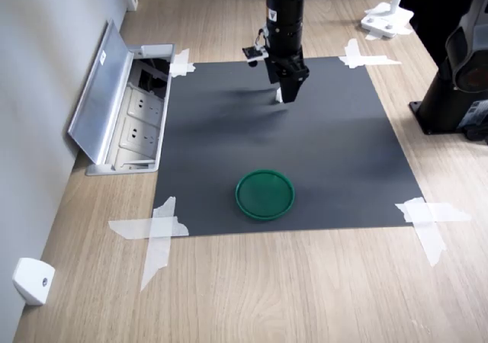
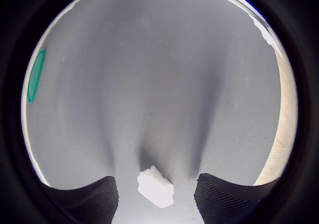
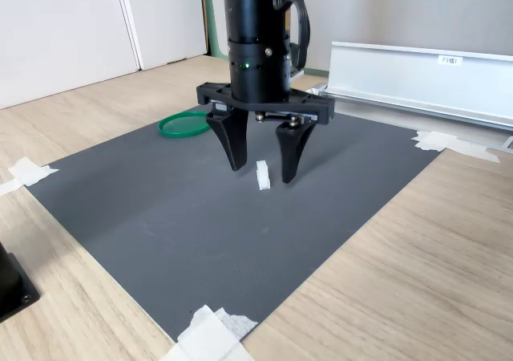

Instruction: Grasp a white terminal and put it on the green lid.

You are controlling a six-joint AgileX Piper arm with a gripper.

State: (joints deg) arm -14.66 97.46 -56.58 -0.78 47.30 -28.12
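White terminal [image 3: 262, 176] lying on the dark mat [image 3: 200, 233], between the two spread fingers of the gripper [image 3: 262, 167], touching neither of them in the second exterior view. Seen in the wrist view as a small white block [image 2: 155, 187] in the gap between the two black fingertips [image 2: 89, 199]. Gripper wide open, pointed straight down, tips close to the mat on either side of the block.

Green lid [image 1: 264, 194] flat on the same mat, well apart from the terminal, near the mat's front edge in the first exterior view; a thin green sliver [image 2: 36, 76] at the rim of the wrist view.

Mat taped to the wooden table [image 1: 305, 290] with white tape strips [image 1: 156, 229] at its corners. Open floor socket box [image 1: 126, 114] with raised metal flap just beside the mat on the first exterior view's left.
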